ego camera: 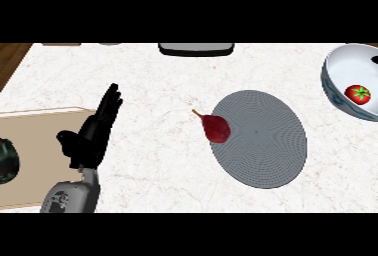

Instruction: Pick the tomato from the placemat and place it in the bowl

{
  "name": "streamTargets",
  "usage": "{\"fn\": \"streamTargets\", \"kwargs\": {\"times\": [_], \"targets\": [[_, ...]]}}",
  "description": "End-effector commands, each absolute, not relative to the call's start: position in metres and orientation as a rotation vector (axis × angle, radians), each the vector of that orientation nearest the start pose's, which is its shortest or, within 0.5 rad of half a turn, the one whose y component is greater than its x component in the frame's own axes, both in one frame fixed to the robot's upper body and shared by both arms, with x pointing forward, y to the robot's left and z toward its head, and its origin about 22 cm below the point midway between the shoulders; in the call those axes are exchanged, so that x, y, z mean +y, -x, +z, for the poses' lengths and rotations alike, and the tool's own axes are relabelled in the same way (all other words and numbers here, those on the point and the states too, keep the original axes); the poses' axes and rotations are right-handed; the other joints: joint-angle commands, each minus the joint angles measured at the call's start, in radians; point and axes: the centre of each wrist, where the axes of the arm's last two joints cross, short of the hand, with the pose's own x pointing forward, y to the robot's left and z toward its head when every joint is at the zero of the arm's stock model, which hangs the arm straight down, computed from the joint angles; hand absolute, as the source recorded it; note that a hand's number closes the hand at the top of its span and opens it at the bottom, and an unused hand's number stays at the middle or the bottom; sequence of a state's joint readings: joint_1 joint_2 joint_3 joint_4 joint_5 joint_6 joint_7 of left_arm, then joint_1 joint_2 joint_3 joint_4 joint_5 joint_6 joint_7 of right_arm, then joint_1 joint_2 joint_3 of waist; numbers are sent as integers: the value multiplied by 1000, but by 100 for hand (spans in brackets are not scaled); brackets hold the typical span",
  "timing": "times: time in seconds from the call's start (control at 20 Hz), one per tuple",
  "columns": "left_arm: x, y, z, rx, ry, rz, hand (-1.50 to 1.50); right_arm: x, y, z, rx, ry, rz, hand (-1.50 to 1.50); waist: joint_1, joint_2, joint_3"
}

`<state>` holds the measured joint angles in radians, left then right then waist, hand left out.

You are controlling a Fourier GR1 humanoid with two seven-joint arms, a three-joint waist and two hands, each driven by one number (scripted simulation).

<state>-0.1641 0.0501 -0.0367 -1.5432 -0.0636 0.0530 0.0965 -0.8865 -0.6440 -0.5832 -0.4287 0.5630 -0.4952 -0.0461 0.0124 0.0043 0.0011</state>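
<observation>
The red tomato (359, 94) with its green stem lies inside the white and blue bowl (341, 61) at the right edge of the counter. The round grey placemat (266, 145) lies in the middle, with a dark red pear-shaped fruit (216, 128) resting on its left rim. My left hand (93, 131) stands at the left, fingers straight and pointing up, holding nothing, well apart from the placemat. My right hand shows only as a black fingertip at the right edge, over the bowl.
A pale wooden cutting board (29, 130) lies at the far left with a dark green object (6, 161) on it. A grey and black appliance (196, 48) sits at the counter's back edge. The wooden counter edge (11, 57) shows top left.
</observation>
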Motion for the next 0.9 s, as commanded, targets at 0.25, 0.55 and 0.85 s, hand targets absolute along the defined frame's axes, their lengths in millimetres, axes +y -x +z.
{"fn": "streamTargets", "kwargs": {"times": [0.25, 0.55, 0.85], "targets": [[228, -268, 29, -1586, -77, -110, 0, -465, -368, 145, -1439, 1100, -422, -150, -22, -11, -2], [226, -268, 32, -1593, -104, -106, 0, -477, -327, 141, -1485, 1001, -430, -150, -29, -12, -2], [211, -277, 25, -1590, -82, -86, 0, -461, -289, 131, -1548, 911, -381, -150, -30, -9, -2]]}}
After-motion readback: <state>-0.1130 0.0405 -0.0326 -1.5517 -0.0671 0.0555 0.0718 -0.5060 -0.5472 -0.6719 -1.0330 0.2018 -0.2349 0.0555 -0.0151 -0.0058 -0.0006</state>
